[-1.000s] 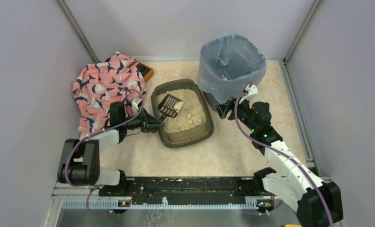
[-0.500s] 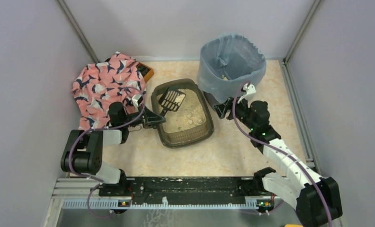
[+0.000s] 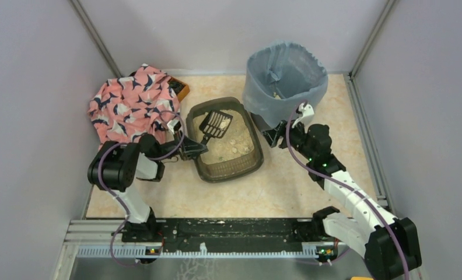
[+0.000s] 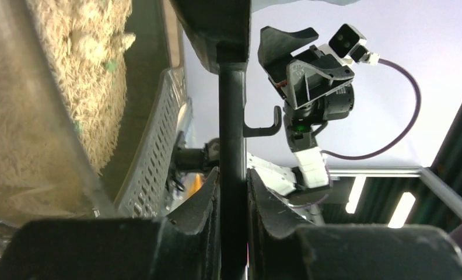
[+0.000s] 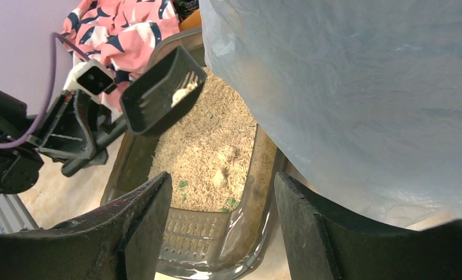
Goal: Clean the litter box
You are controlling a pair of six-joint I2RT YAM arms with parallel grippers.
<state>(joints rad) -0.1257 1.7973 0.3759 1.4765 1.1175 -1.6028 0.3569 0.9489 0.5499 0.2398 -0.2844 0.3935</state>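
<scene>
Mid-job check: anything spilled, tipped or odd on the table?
No spill that I can see. The litter box sits turned slightly askew, and a pink cloth lies heaped at back left. The bin stands upright; the left hand holds the scoop above the box.

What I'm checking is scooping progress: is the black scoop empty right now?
No, the right wrist view shows a pale clump lying inside the raised scoop.

Lab test cell, plain grey partitions [image 3: 30, 87]
</scene>
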